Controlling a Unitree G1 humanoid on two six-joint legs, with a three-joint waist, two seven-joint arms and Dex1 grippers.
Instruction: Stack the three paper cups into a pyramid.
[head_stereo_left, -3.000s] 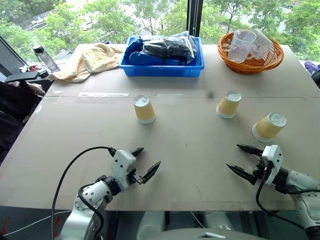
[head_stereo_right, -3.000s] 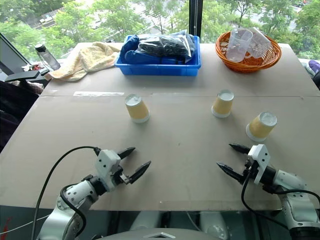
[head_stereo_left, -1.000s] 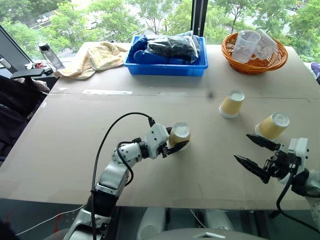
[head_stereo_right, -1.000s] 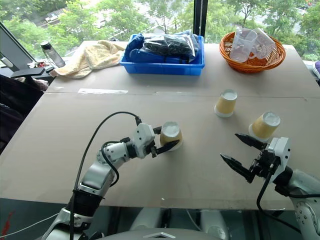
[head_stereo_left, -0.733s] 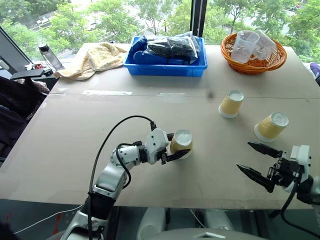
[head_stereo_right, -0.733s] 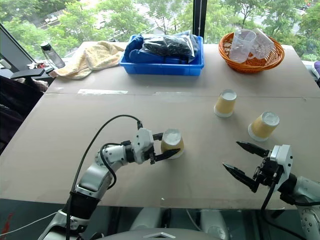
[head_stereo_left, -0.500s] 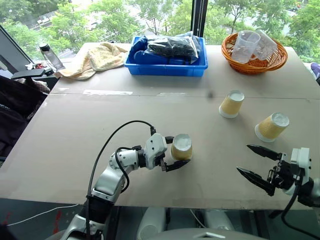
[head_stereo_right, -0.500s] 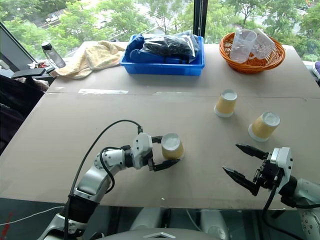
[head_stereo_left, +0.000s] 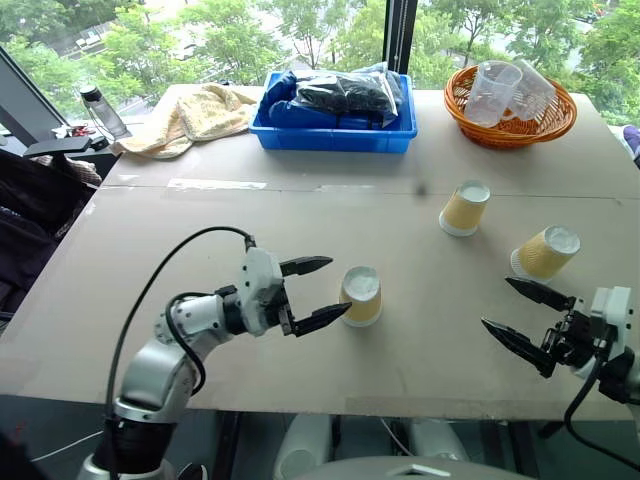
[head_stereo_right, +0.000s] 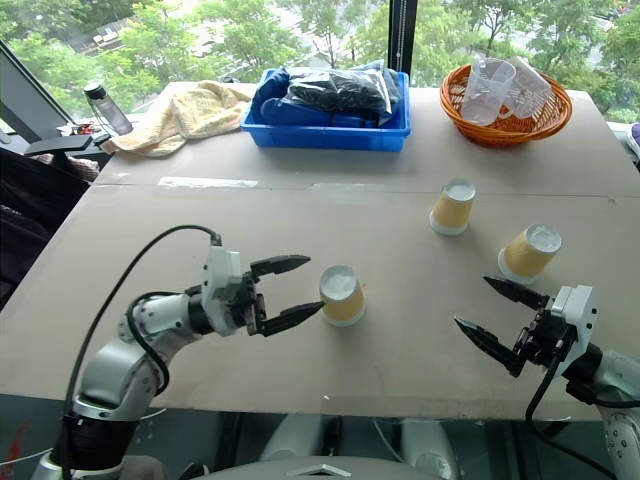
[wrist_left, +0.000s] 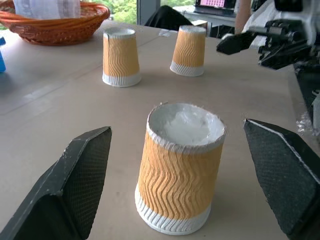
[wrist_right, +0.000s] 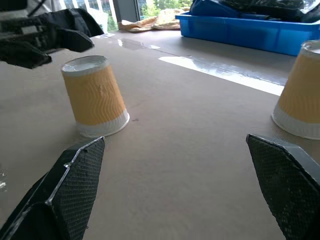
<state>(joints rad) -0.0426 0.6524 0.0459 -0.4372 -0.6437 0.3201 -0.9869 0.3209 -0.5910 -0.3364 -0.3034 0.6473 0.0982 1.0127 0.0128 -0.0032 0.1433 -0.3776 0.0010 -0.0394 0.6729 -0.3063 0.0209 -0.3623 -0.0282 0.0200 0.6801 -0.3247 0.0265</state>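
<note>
Three paper cups stand upside down on the tan surface (head_stereo_left: 200, 230), each with its white base up, and none is stacked on another. The nearest cup (head_stereo_left: 361, 295) stands alone near the middle of the surface. The left gripper (head_stereo_left: 318, 292) is just beside it on the left, and its two black fingers are spread wide, with the tips close to the cup but not touching it. In the left wrist view this cup sits between the two fingers with a gap on each side. The second cup (head_stereo_left: 465, 208) stands farther back and to the right. The third cup (head_stereo_left: 545, 252) is to the right of that one, near the right edge, and it looks a bit tilted. The right gripper (head_stereo_left: 526, 318) hangs low at the front right, near the third cup, with its fingers spread wide and holding nothing. At the back of the surface are a blue bin (head_stereo_left: 340, 130), an orange basket (head_stereo_left: 515, 118) with clear plastic cups (head_stereo_left: 495, 88), and a yellow towel (head_stereo_left: 190, 115).
</note>
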